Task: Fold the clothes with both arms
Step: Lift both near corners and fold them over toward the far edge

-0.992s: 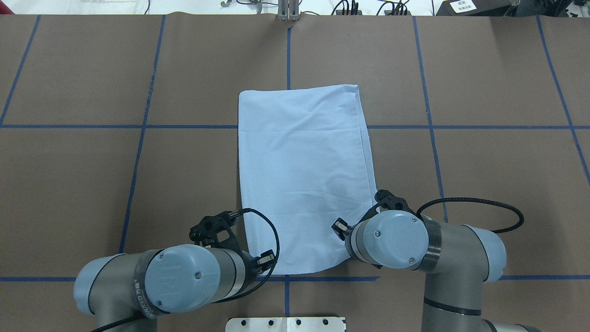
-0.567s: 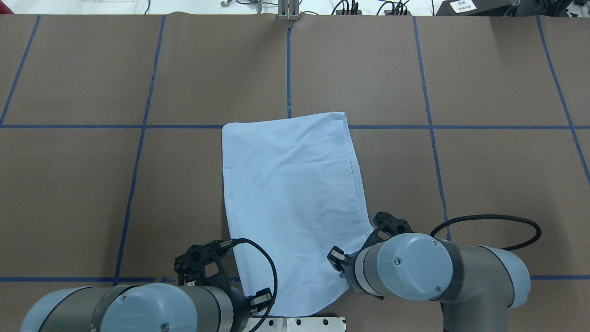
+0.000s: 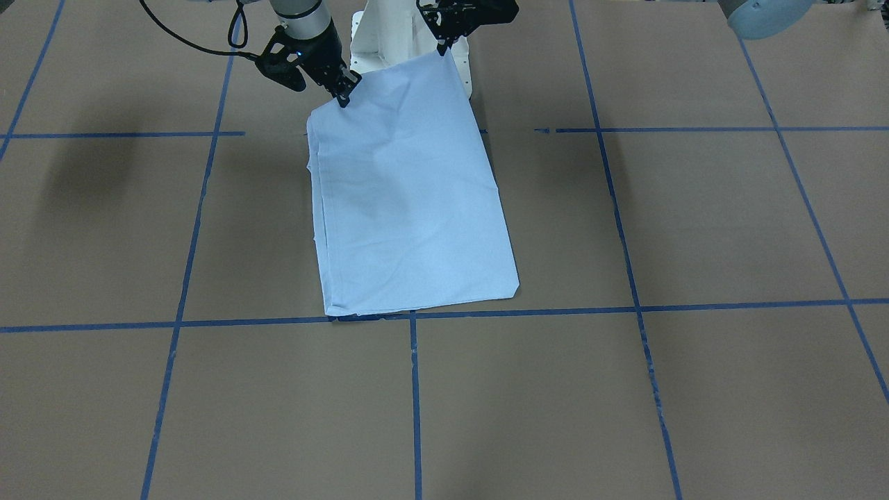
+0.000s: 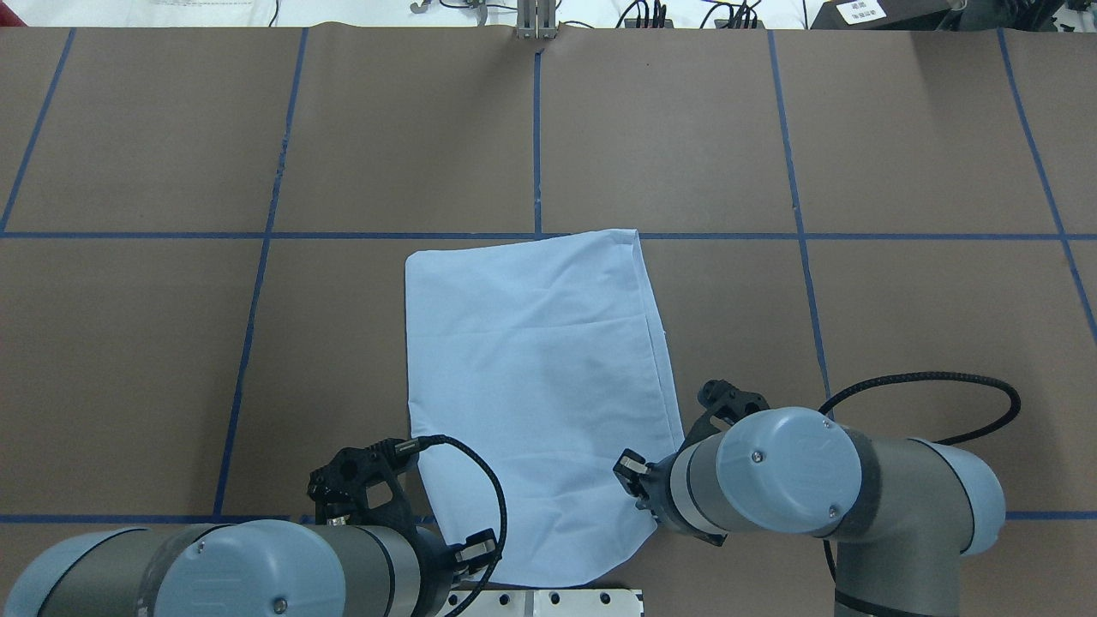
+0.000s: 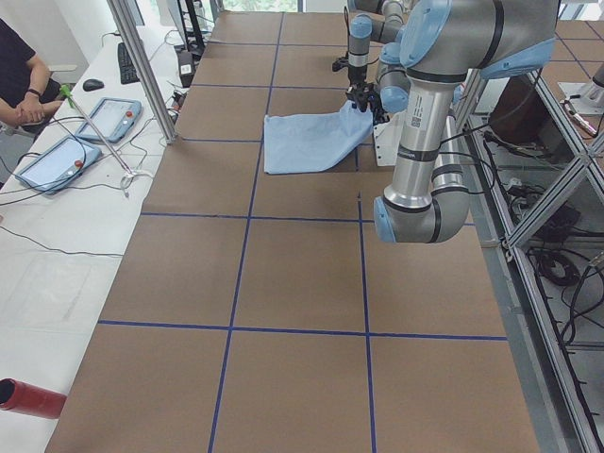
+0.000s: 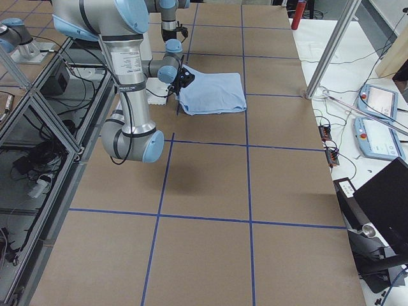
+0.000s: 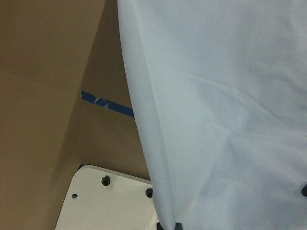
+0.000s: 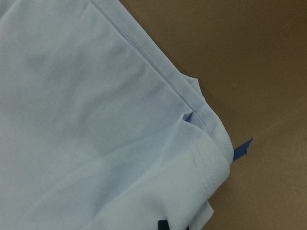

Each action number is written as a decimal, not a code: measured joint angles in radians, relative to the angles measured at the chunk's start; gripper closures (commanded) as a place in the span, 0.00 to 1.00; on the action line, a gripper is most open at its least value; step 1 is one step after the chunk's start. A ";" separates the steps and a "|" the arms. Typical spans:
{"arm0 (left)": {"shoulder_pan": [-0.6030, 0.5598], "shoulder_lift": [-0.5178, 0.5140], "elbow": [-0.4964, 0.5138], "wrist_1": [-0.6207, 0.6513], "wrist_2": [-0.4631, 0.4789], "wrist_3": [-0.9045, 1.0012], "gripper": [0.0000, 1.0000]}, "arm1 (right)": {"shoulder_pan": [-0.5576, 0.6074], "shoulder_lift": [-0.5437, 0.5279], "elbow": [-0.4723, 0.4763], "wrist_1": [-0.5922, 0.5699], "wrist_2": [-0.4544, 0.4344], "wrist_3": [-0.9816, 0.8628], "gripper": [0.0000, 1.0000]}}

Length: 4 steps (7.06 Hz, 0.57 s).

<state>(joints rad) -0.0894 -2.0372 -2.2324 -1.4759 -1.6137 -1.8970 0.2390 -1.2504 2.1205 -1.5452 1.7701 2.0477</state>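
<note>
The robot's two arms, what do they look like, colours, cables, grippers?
Both the left arm and right arm are grey metal tubes with pale-blue round joint caps. Looping black braided cables run to skeletal black grippers, left and right, with thin fingers.

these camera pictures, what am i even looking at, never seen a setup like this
Two robot arms stand at a brown table marked with blue tape lines. One camera looks down from behind the robot, one faces it from across the table, two look along the table from either end, and one rides on each wrist. A pale light-blue T-shirt, already folded narrow, lies on the table. The left tool and right tool each pinch a corner of its robot-side edge, lifting that end while the far end rests flat.
</note>
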 measured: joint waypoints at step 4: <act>-0.180 -0.032 0.101 -0.006 -0.001 0.091 1.00 | 0.129 0.098 -0.094 0.005 -0.003 -0.083 1.00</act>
<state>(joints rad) -0.2693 -2.0689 -2.1318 -1.4817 -1.6147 -1.8059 0.3681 -1.1528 2.0264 -1.5405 1.7668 1.9647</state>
